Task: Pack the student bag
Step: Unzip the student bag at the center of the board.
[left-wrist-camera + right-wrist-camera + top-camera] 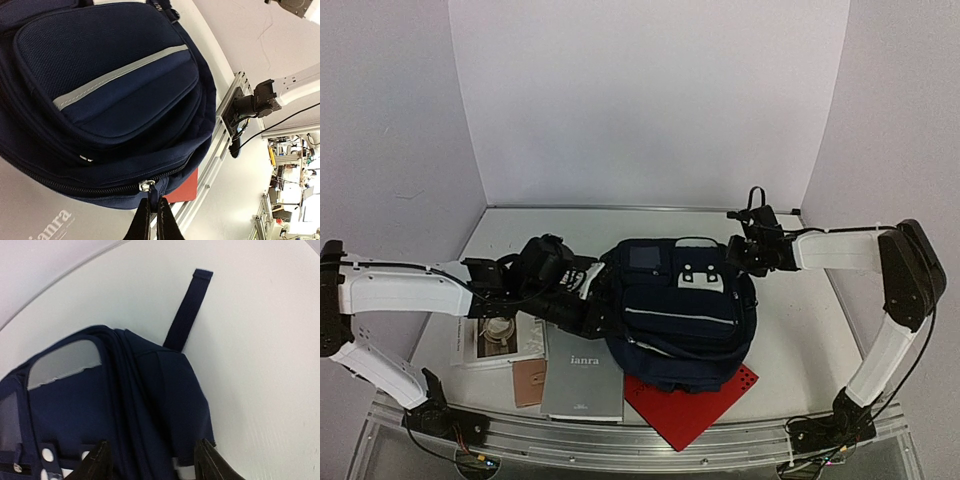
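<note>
Item: student bag (680,310), dark navy with grey stripes, lying flat at the middle of the table (790,330), its lower edge over a red sheet (695,410) and touching a grey book (582,385). Its zips look closed, and the loose goods lie outside it, so the packing appears not yet begun. Hazards, as I judge them: the zip pull (148,186) is a small tab that could slide out of the pinch if drawn at an angle. The slider could bind where the zip line bends round the bag's curved edge. With no far hold, the whole bag may drag across the table instead of opening, carrying the sheet beneath it along. End effectors: left gripper (152,202), fingers together, nipped on the zip pull at the bag's lower seam. Right gripper (152,445), jaws partway apart, set astride the bag's thick top corner beside a loose strap (187,310). The fabric shows between and beneath the fingers, but I cannot tell how firm a hold on the bag it is, if it is one at all.
</note>
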`<state>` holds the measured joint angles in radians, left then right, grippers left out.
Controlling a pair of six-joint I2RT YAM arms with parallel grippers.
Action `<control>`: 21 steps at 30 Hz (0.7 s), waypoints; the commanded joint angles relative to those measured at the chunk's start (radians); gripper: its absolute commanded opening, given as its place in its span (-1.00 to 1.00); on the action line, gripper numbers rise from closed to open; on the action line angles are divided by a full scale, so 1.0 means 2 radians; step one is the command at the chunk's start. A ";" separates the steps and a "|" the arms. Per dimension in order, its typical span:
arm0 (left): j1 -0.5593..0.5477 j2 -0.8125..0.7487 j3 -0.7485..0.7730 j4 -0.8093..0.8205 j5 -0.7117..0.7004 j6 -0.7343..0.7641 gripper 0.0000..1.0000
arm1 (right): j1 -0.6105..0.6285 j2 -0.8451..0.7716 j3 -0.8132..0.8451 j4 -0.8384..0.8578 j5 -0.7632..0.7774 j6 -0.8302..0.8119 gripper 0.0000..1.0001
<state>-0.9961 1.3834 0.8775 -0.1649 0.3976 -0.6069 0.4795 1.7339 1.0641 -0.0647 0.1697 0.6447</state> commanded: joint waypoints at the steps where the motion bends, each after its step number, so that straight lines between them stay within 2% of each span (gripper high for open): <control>1: -0.019 0.034 0.053 0.070 -0.024 -0.029 -1.00 | 0.005 -0.016 0.051 -0.009 -0.014 -0.093 0.29; 3: -0.019 0.036 0.054 0.078 -0.029 -0.033 -0.88 | 0.005 -0.039 0.046 -0.035 -0.017 -0.100 0.47; 7: -0.019 0.021 0.055 0.052 -0.040 -0.034 -0.25 | 0.006 -0.109 0.013 -0.090 -0.062 -0.091 0.73; 10: -0.018 -0.005 0.051 0.012 -0.073 -0.040 0.13 | 0.014 -0.185 -0.029 -0.108 -0.138 -0.085 0.79; 13: -0.015 -0.028 0.042 -0.025 -0.108 -0.052 0.34 | 0.049 -0.258 -0.062 -0.114 -0.180 -0.082 0.76; 16: -0.004 -0.034 0.027 -0.041 -0.117 -0.066 0.45 | 0.113 -0.300 -0.079 -0.117 -0.184 -0.078 0.68; 21: 0.042 -0.012 0.000 -0.036 -0.089 -0.126 0.51 | 0.200 -0.275 -0.073 -0.116 -0.164 -0.085 0.50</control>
<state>-0.9751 1.3370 0.9240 -0.2125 0.2106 -0.7620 0.7918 1.1196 0.9195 -0.2775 -0.1544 0.4910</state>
